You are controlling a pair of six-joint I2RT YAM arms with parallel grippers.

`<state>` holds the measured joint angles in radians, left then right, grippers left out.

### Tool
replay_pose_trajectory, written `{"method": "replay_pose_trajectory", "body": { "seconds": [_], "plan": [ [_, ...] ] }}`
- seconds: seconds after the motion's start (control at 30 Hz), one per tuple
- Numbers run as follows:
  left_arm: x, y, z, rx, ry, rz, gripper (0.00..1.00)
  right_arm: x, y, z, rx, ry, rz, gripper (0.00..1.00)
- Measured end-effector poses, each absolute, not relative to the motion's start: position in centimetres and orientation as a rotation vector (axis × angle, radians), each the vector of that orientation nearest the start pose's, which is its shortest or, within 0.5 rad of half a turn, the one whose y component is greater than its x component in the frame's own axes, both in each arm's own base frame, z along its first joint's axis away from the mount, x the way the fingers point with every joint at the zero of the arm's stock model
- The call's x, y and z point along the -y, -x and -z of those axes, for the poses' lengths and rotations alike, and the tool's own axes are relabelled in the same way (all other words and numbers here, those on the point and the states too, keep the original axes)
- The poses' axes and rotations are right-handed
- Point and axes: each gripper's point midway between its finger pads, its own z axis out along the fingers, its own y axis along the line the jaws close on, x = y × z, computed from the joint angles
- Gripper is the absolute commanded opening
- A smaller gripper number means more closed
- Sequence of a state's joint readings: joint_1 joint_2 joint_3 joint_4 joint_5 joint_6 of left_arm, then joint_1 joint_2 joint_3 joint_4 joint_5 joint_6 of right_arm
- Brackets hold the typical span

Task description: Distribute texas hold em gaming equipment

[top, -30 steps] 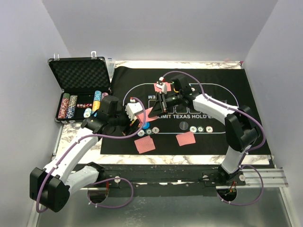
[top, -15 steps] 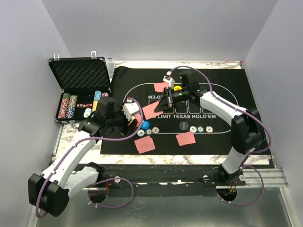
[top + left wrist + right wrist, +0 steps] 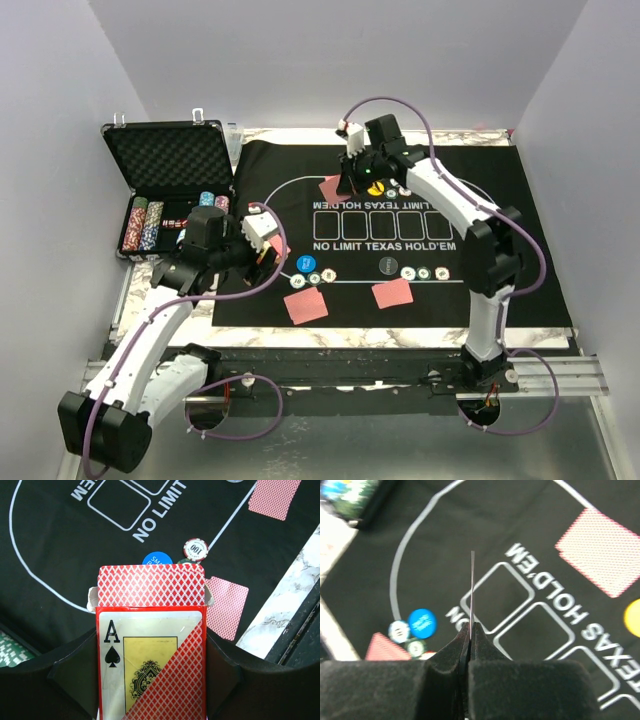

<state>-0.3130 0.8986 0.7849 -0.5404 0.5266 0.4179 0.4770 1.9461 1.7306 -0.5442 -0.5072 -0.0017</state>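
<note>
My left gripper (image 3: 150, 672) is shut on the red-orange card box (image 3: 150, 665), which shows an ace of spades; red-backed playing cards (image 3: 150, 585) stick out of its open top. In the top view this gripper (image 3: 262, 240) hangs over the mat's left edge. My right gripper (image 3: 470, 630) is shut on one playing card (image 3: 472, 587), seen edge-on. It hovers over the far side of the mat (image 3: 349, 182), beside a pair of face-down cards (image 3: 331, 187). A blue button (image 3: 306, 264), a yellow button (image 3: 390, 187) and two more pairs of cards (image 3: 306, 305) (image 3: 393, 292) lie on the mat.
The black felt mat (image 3: 520, 220) covers the table. Poker chips (image 3: 424, 274) lie in a row near its front, with others (image 3: 298, 282) by the blue button. The open foam-lined case (image 3: 170, 160) with stacked chips (image 3: 150, 222) stands at the left.
My right gripper closed on a card at the box and carried it away to the far side of the mat. My left arm drew back to the left with the box.
</note>
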Motion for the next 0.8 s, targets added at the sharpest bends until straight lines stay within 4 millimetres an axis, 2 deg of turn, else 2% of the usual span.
{"method": "replay_pose_trajectory", "body": {
  "seconds": [0.1, 0.17, 0.3, 0.57, 0.7, 0.8],
  "plan": [
    [14.6, -23.2, -18.1, -1.918, -1.007, 0.512, 0.00, -30.1, -43.5, -15.3, -2.223, 0.880, -0.655, 0.01],
    [14.3, -23.1, -18.1, -1.925, -0.993, 0.507, 0.00, -29.6, -44.3, -13.7, -2.227, 0.930, -0.555, 0.01],
    [13.6, -23.0, -17.7, -1.946, -0.968, 0.499, 0.00, -30.0, -44.7, -12.0, -2.189, 1.049, -0.394, 0.01],
    [12.4, -23.0, -16.5, -2.000, -0.924, 0.486, 0.00, -32.6, -45.9, -11.2, -1.991, 1.245, -0.107, 0.01],
    [12.2, -23.1, -16.5, -2.006, -0.914, 0.482, 0.00, -32.9, -45.8, -9.5, -1.937, 1.336, -0.017, 0.01],
    [12.1, -23.1, -16.5, -2.007, -0.911, 0.481, 0.00, -32.7, -45.4, -8.0, -1.911, 1.398, 0.031, 0.07]
  ]
}}
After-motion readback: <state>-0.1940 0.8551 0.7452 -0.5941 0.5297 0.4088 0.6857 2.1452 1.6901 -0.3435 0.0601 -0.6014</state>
